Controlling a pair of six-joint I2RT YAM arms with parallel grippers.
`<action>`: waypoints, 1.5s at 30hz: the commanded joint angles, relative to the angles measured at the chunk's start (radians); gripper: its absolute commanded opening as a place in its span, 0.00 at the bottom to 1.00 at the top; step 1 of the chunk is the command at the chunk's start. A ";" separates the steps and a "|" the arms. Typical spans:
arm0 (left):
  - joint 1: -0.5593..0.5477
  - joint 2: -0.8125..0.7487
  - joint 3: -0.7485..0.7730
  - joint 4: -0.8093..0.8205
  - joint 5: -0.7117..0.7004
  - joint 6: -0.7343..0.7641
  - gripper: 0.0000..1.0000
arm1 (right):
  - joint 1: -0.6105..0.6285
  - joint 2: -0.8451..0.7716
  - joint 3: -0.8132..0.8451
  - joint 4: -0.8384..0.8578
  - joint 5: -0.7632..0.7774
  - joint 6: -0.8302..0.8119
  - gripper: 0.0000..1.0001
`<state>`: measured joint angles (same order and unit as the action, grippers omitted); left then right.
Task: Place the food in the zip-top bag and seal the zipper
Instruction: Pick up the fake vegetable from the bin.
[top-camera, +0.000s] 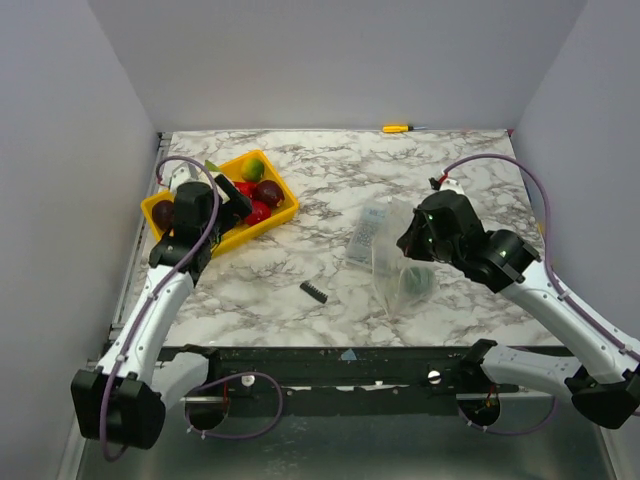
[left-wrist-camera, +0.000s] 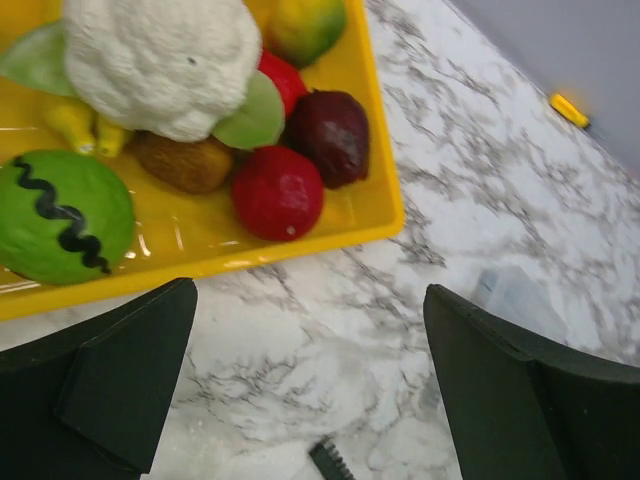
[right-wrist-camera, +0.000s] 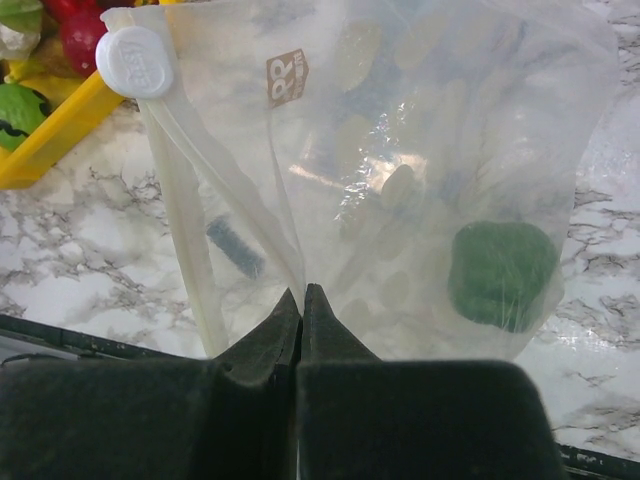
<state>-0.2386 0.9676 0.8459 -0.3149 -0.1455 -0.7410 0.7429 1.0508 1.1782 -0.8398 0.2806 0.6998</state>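
while left gripper (left-wrist-camera: 310, 320) gapes by the food (left-wrist-camera: 278, 192), right gripper (right-wrist-camera: 302, 300) pinches the bag (right-wrist-camera: 400, 150).

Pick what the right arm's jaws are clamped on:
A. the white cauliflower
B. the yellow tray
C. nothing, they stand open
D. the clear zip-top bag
D: in the right wrist view the right jaws are pressed together on the edge of the zip-top bag, while the cauliflower lies in the yellow tray, apart from them.
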 joint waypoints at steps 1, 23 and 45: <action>0.165 0.160 0.123 -0.065 0.013 -0.041 0.98 | 0.001 0.008 0.000 -0.025 0.038 -0.028 0.00; 0.299 0.923 0.781 -0.406 -0.005 0.055 0.99 | 0.001 0.017 -0.006 -0.023 0.079 -0.068 0.00; 0.253 0.870 0.655 -0.357 -0.101 0.102 0.36 | 0.002 0.006 -0.009 -0.020 0.073 -0.054 0.00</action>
<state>0.0189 1.8683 1.5501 -0.6060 -0.2356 -0.6571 0.7429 1.0687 1.1767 -0.8574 0.3359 0.6460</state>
